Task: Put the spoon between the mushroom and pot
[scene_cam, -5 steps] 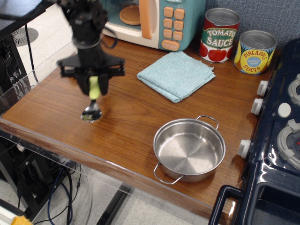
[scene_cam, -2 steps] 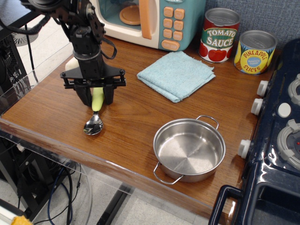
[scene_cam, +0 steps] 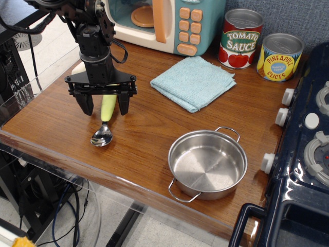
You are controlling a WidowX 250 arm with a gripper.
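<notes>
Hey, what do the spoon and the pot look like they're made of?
The spoon looks two-part: a shiny metal bowl that mirrors the light, and a matte yellow-green handle, probably plastic. The pot looks like polished stainless steel: bright reflections inside, with thin wire loop handles. The open tool straddles the spoon's handle.

Claw point(scene_cam: 106, 109) spread wide, pointing down

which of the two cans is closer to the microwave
The tomato sauce can, red-labelled, stands nearer the toy microwave; the yellow pineapple slices can sits farther right, by the stove.
</notes>
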